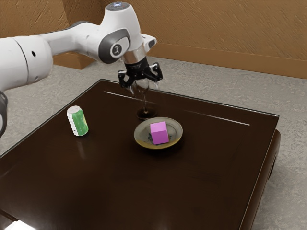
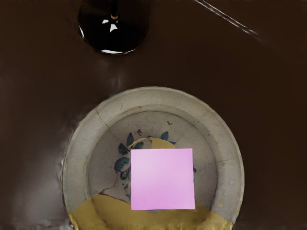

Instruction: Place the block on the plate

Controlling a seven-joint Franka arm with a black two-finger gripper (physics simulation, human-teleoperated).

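the gripper [image 1: 141, 83] is above the table [image 1: 110, 177], fingers spread wide, holding nothing. the pink block [image 1: 159, 133] is seated inside the plate [image 1: 142, 140]. a stemmed glass [image 1: 146, 114] stands just beside the plate.

1 green can [image 1: 78, 120], 1 stemmed glass [image 1: 146, 113].

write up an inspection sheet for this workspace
Surface: dark, glossy table with pale reflections
Job's things: pink block resting on the plate, inside its rim
Clutter: clear stemmed glass beside the plate; green-and-white can farther off; bright white item at the exterior view's lower left, unidentifiable
Gripper: open, above the table, apart from the block
Cables: nothing seen
Surroundings: gray floor, brown wall
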